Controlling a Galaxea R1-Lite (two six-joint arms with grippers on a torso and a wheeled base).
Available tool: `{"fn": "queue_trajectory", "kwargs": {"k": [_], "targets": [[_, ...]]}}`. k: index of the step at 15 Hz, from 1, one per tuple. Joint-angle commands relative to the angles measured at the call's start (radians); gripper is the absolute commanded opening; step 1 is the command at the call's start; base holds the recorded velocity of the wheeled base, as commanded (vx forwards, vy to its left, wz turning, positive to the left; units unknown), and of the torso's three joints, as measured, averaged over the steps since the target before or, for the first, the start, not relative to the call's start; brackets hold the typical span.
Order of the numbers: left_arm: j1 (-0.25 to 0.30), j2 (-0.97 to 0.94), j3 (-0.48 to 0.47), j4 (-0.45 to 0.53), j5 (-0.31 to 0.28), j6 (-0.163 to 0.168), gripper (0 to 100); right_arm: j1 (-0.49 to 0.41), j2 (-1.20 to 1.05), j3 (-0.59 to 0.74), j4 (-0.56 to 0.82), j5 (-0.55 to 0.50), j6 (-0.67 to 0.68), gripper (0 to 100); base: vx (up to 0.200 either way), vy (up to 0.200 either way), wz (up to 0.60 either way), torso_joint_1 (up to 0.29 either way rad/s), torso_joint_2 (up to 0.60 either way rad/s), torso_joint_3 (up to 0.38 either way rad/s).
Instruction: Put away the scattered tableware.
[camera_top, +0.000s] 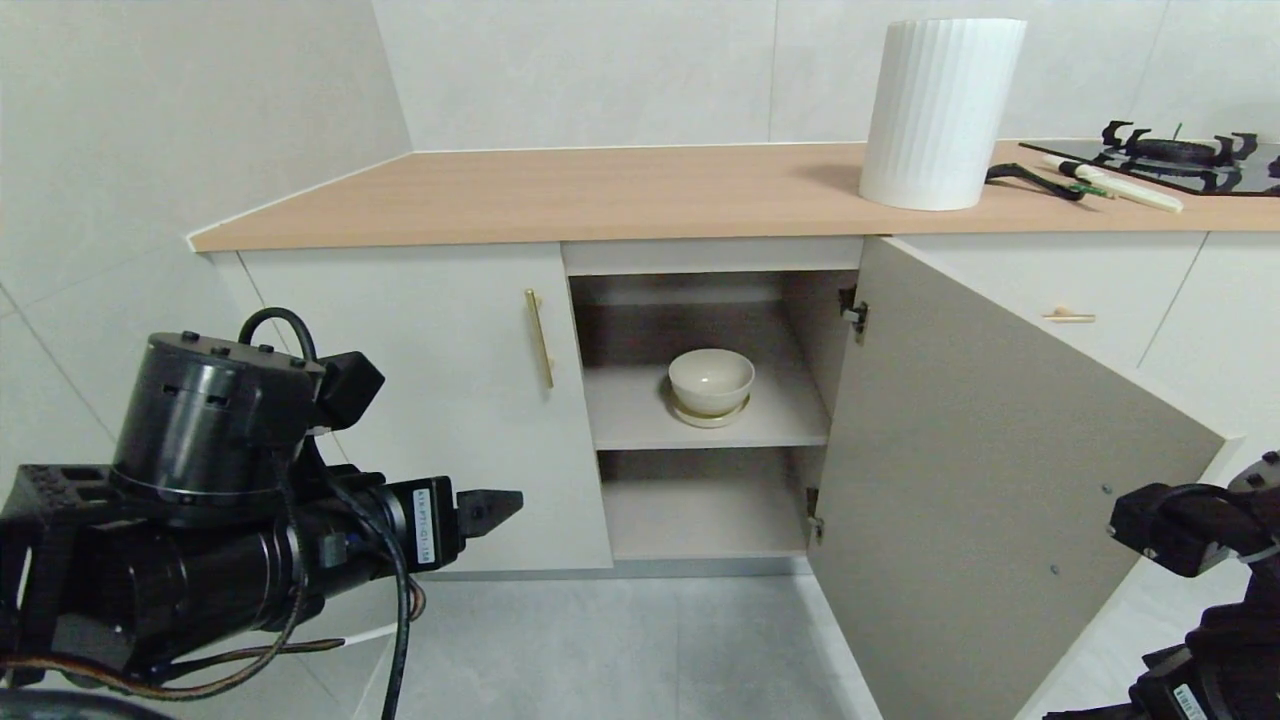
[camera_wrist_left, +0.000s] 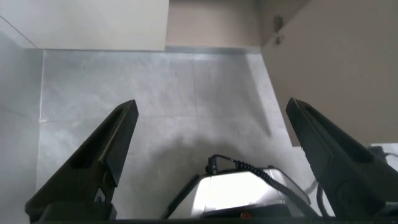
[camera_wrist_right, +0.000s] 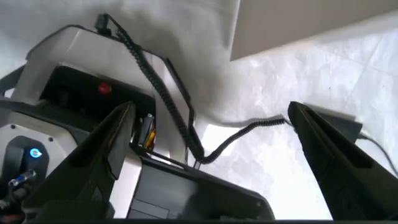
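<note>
The landmark is the one open beige cabinet (camera_top: 815, 330) under the light wooden counter (camera_top: 600, 195). Inside it are two levels: an upper shelf (camera_top: 640, 415) and the cabinet floor below it. On the upper shelf, in the middle of the cabinet's width, stands one cream ceramic bowl (camera_top: 711, 380), upright, resting on one small cream saucer (camera_top: 708, 417).

The cabinet's single grey door (camera_top: 960, 450) is swung wide open to its right. Left of the cabinet is one closed white door (camera_top: 430, 400) with one slim vertical brass bar handle (camera_top: 540, 338) beside the cabinet opening. Right of the cabinet, past the open door, is one drawer front with one small brass bar handle (camera_top: 1068, 316).

On the counter above the cabinet's right edge stands one tall white ribbed cylinder (camera_top: 935, 115). Further right of the cabinet lie one black-handled utensil (camera_top: 1035, 180) and one white-handled utensil (camera_top: 1120, 187), just beside one black glass gas hob (camera_top: 1180, 160).

The left tool (camera_wrist_left: 211, 158) hangs low and to the left of the cabinet, in front of the closed door and above the grey tiled floor (camera_top: 620, 640); its two fingers are spread wide with nothing between them. The right tool (camera_wrist_right: 211, 155) is low, to the right of the cabinet beyond the open door, its two fingers likewise spread apart and holding nothing.
</note>
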Motion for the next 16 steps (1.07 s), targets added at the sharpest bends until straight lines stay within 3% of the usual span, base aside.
{"fn": "queue_trajectory", "kwargs": {"k": [1,3,6,9,12,13,16], "targets": [[-0.001,0.002,0.0,-0.002,0.0,-0.001,100,0.0,-0.004,0.0,0.004,0.0,0.0,100,0.0,0.0,0.0,0.0,0.0,0.0],[-0.001,0.002,0.0,-0.002,0.0,-0.001,100,0.0,-0.004,0.0,0.004,0.0,0.0,100,0.0,0.0,0.0,0.0,0.0,0.0],[-0.001,0.002,-0.002,-0.002,0.0,-0.002,100,-0.018,0.001,-0.001,0.004,-0.003,0.0,100,-0.2,0.0,0.0,0.006,0.0,0.004],[-0.001,0.004,-0.002,-0.002,0.0,-0.001,100,-0.021,-0.002,-0.001,0.004,-0.024,0.0,100,0.0,0.0,0.0,0.0,0.0,0.0],[-0.001,0.004,-0.002,-0.002,0.0,-0.001,100,-0.061,0.025,-0.004,-0.003,-0.109,0.002,100,0.0,0.0,0.0,0.0,0.0,0.0],[-0.001,0.005,-0.002,-0.002,0.0,-0.001,100,-0.126,0.028,-0.023,-0.003,-0.173,0.002,100,0.0,0.0,0.0,0.0,0.0,0.0],[-0.001,0.005,-0.002,-0.002,0.0,-0.001,100,-0.261,0.027,-0.073,0.002,-0.178,-0.003,100,0.0,0.0,0.0,0.0,0.0,0.0]]}}
